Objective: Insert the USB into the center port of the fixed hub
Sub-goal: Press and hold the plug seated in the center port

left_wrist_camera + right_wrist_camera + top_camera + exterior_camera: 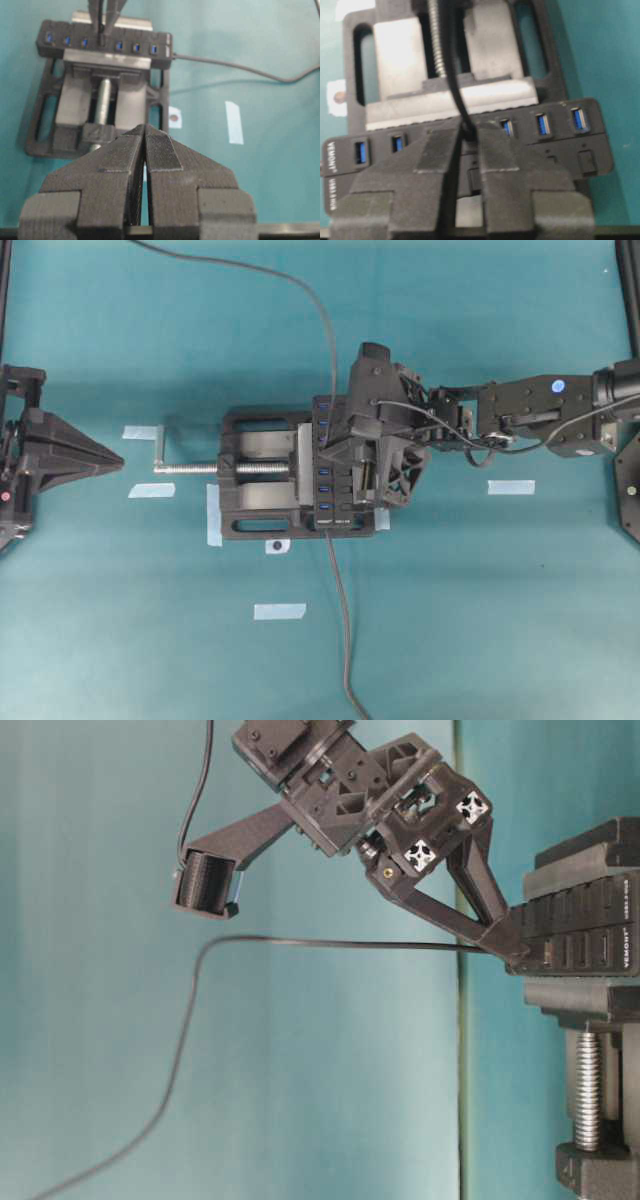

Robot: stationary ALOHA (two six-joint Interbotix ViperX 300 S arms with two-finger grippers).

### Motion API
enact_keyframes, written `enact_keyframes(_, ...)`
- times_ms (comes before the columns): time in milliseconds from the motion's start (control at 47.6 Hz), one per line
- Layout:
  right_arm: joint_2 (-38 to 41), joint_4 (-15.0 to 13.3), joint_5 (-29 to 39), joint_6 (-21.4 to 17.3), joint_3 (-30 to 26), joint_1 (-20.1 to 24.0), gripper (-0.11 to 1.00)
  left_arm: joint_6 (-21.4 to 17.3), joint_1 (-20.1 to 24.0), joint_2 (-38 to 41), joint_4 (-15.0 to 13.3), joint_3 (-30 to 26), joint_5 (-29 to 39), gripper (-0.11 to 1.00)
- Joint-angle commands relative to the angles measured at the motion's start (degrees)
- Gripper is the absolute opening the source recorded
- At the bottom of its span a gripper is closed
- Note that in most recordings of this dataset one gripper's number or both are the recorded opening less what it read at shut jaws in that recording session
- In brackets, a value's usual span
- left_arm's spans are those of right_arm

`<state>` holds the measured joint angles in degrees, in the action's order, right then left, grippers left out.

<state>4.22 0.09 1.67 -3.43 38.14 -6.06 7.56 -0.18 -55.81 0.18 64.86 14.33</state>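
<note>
The fixed hub (326,502) is a long black bar with blue ports, clamped in the black vise (255,512). My right gripper (468,134) is down on the hub (545,145), shut on the USB. The plug sits between the fingertips at the center port, which is hidden by it; three blue ports lie either side. The USB's thin cable (451,60) runs away from the tips over the vise and also shows in the overhead view (335,340). The table-level view shows the fingertips (515,952) touching the hub face. My left gripper (145,131) is shut and empty, well left of the vise (112,457).
The vise's silver screw and handle (190,468) stick out toward the left gripper. The hub's own thicker cable (342,630) trails to the front edge. Pale tape marks (510,487) (279,611) (150,490) lie on the teal table.
</note>
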Motion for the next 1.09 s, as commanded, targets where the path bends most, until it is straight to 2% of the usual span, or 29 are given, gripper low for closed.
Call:
enact_keyframes(0,-0.35,-0.09,0.79,-0.18,-0.09,-0.35,0.09,0.09,-0.09,0.26,0.09,-0.7,-0.44,0.02)
enact_keyframes(1070,1.85,-0.09,4.57,-0.26,-1.41,0.62,0.09,0.09,-0.09,0.35,0.09,-0.53,-0.44,0.02)
